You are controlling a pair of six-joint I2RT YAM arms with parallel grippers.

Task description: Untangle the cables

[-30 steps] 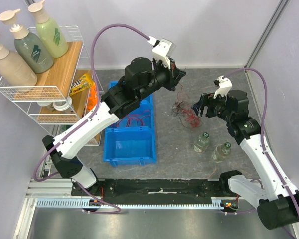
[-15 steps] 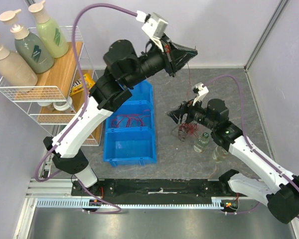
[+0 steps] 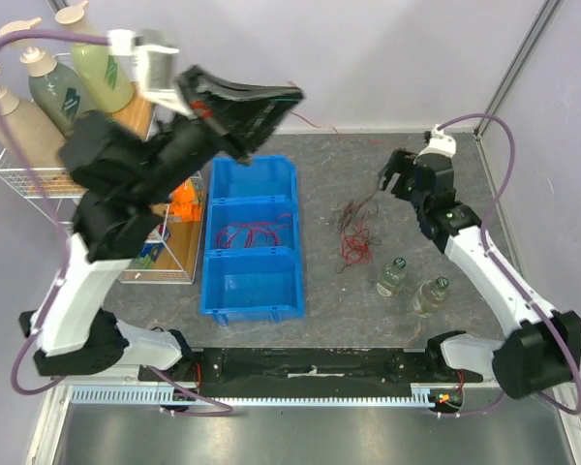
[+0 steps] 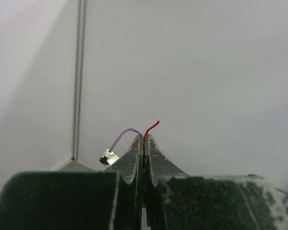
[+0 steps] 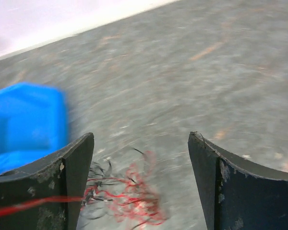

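The cables lie as a loose red and black tangle [image 3: 352, 232] on the grey table, right of the blue bin; the right wrist view shows them blurred [image 5: 129, 199]. My left gripper [image 3: 292, 95] is raised high over the bin's far end. It is shut on a single red cable [image 4: 152, 127], whose end pokes out past the fingertips [image 4: 144, 138]. A thin red strand [image 3: 317, 121] trails from it. My right gripper [image 3: 391, 174] is open and empty, above and to the right of the tangle, with the tangle below its jaws [image 5: 140, 136].
A blue three-part bin [image 3: 254, 291] holds several red cables [image 3: 252, 234] in its middle part. Two small bottles [image 3: 392, 276] [image 3: 430, 294] stand near the tangle. A wire rack [image 3: 68, 179] with lotion bottles stands at the left.
My left arm swung up and to the left, carrying the red cable out of the tangle. My right gripper drew back to the right, off the tangle, which stays on the table.
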